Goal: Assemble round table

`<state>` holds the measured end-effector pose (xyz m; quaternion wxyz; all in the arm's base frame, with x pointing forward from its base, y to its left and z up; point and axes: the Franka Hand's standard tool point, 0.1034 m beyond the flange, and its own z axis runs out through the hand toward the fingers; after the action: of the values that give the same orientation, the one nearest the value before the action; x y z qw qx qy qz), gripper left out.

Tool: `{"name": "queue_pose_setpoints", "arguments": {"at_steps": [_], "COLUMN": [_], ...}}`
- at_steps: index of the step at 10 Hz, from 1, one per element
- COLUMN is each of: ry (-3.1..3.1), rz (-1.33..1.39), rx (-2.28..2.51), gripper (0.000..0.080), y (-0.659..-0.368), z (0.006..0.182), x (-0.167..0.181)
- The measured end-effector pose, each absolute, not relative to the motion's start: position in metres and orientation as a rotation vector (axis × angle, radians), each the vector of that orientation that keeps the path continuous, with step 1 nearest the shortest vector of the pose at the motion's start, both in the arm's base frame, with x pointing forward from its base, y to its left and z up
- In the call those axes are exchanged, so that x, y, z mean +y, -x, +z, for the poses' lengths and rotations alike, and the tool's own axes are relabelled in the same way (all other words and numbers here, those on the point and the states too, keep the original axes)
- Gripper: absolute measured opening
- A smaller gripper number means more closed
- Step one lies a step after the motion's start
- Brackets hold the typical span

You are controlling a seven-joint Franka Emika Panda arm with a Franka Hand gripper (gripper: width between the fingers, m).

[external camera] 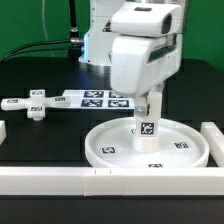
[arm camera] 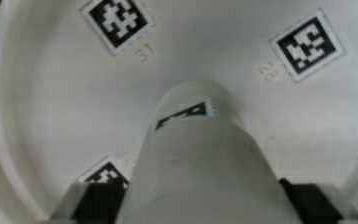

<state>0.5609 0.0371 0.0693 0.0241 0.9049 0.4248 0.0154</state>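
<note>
White leg (external camera: 148, 130) clamped in hand (external camera: 148, 110) | step: seating it upright on disc (external camera: 100, 150) centre | next: likely twist it tight

Border blocks (external camera: 50, 180) crowd disc (external camera: 110, 137) rim; table (external camera: 45, 135) open, apparently, toward exterior view's left.

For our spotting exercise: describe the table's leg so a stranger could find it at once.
Find the big white round disc below the arm. On its centre stands the short cylinder leg, held by the claw. Unlike the flat foot off to the exterior view's left, it is upright.
</note>
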Motion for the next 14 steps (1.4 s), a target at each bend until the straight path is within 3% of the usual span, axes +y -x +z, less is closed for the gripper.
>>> {"name": "queue_pose_setpoints", "arguments": {"at_steps": [4,9,14], "ry": [-2.957,-3.186,-3.171], "rz": [0.061,0.064,0.055], "rx": [0.956,0.044,-0.448], "gripper": [0.0415,0.0414,0.0414], "y": [-0.5609,-0.5585,-0.5587], "z": [0.0692,0.0677,0.0675], "x": [0.0386,0.0393,0.0389]}}
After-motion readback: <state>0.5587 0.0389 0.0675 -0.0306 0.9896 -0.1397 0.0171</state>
